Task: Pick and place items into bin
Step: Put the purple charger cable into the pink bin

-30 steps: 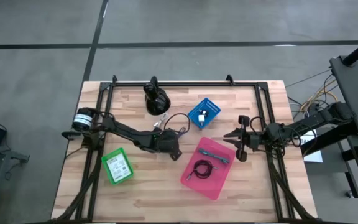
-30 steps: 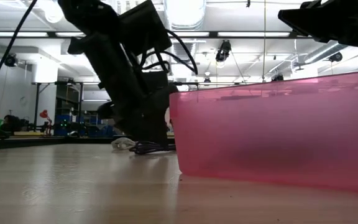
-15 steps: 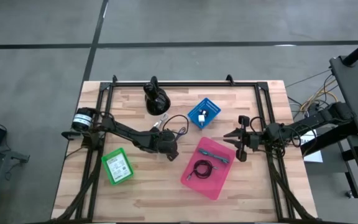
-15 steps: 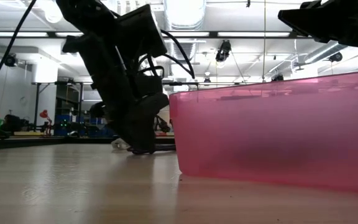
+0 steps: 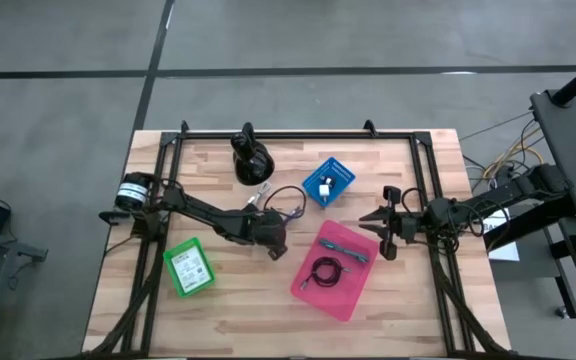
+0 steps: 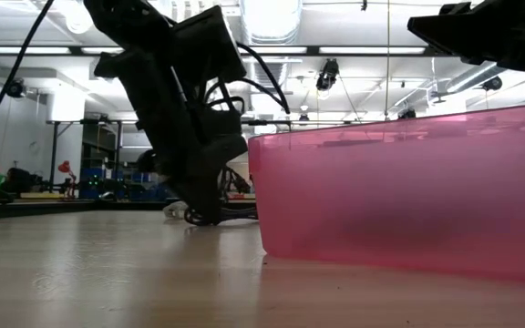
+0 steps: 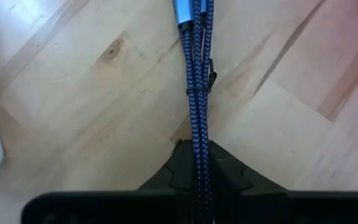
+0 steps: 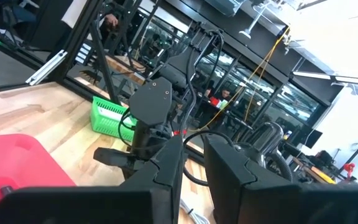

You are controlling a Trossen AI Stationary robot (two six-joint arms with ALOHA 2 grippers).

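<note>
From above, I see my left gripper (image 5: 277, 243) low over the middle of the table, just short of the pink bin (image 5: 334, 268). A second ago it sat slightly nearer that bin; it has drawn back a touch toward the loose cable pile. The black coiled cable (image 5: 325, 270) lies inside the pink bin, beyond the gripper. The blue bin (image 5: 328, 181) and the black rounded stand (image 5: 251, 159) lie off to its far side, the green bin (image 5: 189, 267) behind it near the arm's base. My right gripper (image 5: 382, 230) waits at the pink bin's right edge, unchanged.

In the low view, the left gripper (image 6: 200, 215) tips down onto the tabletop beside the pink bin's wall (image 6: 399, 191). A second ago its fingers stood apart over the cable heap; they have since come together at the wood.

Through the left wrist camera, the fingers (image 7: 179, 174) are pressed together on the blue cable (image 7: 196, 106), a braided bundle that runs straight out from between them across the wooden table (image 7: 98, 93).

Through the right wrist camera, the right fingers (image 8: 166, 165) stand a little apart with nothing between them; the left arm and green bin (image 8: 109, 114) show ahead.
</note>
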